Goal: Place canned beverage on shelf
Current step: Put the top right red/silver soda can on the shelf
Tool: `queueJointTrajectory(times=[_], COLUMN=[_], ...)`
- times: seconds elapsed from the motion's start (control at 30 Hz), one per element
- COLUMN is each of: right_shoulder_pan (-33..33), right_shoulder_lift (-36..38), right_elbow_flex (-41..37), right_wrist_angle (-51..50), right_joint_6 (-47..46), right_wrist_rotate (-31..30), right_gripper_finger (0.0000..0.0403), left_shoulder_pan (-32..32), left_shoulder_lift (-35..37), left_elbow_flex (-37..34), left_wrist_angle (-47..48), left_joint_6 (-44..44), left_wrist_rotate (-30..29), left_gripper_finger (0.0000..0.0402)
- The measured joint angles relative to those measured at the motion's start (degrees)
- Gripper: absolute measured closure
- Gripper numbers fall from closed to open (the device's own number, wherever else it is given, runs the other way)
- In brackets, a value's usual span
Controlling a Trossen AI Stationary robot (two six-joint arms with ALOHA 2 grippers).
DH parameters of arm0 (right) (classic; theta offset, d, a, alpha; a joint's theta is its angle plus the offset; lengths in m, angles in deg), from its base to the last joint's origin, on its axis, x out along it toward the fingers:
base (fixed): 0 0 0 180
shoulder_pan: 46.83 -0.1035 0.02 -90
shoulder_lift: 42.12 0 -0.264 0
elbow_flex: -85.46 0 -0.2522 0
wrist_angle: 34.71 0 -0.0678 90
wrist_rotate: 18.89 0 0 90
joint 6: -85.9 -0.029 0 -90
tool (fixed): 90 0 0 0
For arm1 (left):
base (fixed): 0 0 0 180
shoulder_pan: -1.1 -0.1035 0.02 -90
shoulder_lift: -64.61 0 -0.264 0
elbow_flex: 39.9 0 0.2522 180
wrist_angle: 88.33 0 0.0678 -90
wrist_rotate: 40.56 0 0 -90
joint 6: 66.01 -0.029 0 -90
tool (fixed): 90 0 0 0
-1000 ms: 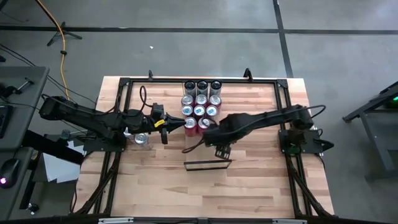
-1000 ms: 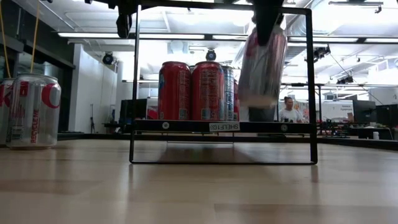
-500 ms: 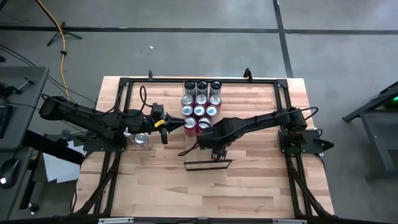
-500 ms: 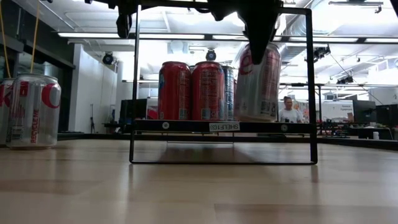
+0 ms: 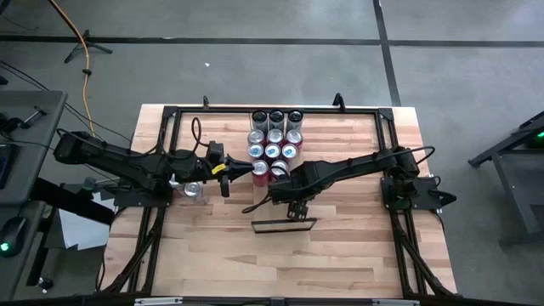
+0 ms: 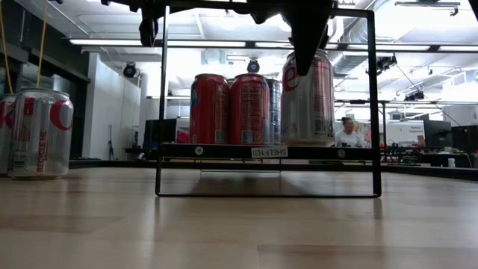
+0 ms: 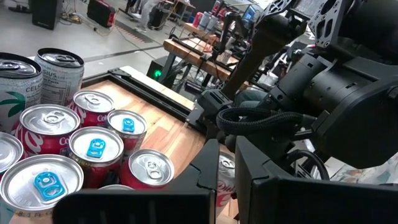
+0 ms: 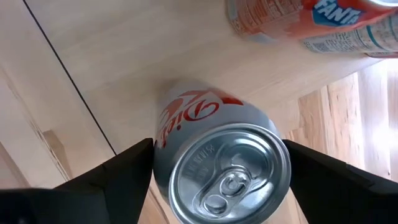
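Note:
A silver Diet Coke can (image 6: pixel 308 101) stands upright with its base on the shelf (image 6: pixel 224 152), at the shelf's near end. My right gripper (image 6: pixel 308 45) points down over the can. Its fingers stand at either side of the can's upper part (image 8: pixel 224 180). In the high view this gripper (image 5: pixel 296 202) hides the can. Farther back on the pale shelf board (image 8: pixel 93 74) stand several red and silver cans (image 5: pixel 274 140). My left gripper (image 5: pixel 223 174) is level left of them, shut, with nothing in it. My right gripper comes at the silver can from above, one finger (image 8: pixel 134 165) at each side of the can's wall just below the top rim (image 8: pixel 163 158). I cannot tell whether the fingers touch the wall. The can stands on the shelf on its own base.
A black frame (image 6: pixel 160 97) surrounds the shelf's near end. Two silver cans stand on the table under the left arm. A Fanta can (image 8: pixel 311 25) stands close behind the placed can. Bare tabletop (image 5: pixel 280 263) lies toward the near edge.
My right gripper has come down with the silver can and drifted slightly toward the table's left. The can hung tilted and clear of the shelf a second ago. It now stands upright on the shelf's near end.

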Motion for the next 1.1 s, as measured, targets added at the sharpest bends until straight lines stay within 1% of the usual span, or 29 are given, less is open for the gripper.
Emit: queueJointTrajectory(times=[1.1], right_shoulder_pan=[0.0], right_shoulder_lift=[0.0], right_elbow_flex=[0.0], right_wrist_angle=[4.0], right_joint_6=[0.4], right_wrist_rotate=[0.3], right_gripper_finger=[0.0075], left_shoulder_pan=[0.0], left_shoulder_lift=[0.0], left_elbow_flex=[0.0], left_wrist_angle=[0.0], left_joint_6=[0.4], left_wrist_rotate=[0.0], left_gripper_finger=[0.0401])
